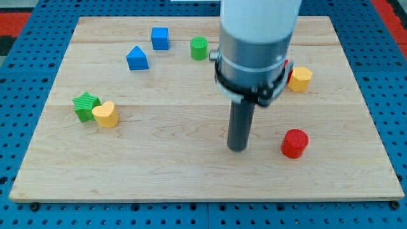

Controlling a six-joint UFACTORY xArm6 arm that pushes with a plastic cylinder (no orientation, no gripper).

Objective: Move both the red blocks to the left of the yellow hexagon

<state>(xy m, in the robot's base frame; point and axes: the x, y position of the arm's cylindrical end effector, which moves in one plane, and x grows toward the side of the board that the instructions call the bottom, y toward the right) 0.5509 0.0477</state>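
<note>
A yellow hexagon (299, 79) lies at the board's right, near the top. A second red block (287, 65) peeks out just left of it, mostly hidden by the arm. A red cylinder (295, 143) stands at the lower right. My tip (238, 148) rests on the board, well left of the red cylinder and below-left of the yellow hexagon, touching no block.
A blue cube (160, 38), a blue house-shaped block (137, 58) and a green cylinder (199, 48) lie along the top. A green star (84, 105) touches a yellow heart (105, 114) at the left. The wooden board (159, 165) sits on a blue pegboard.
</note>
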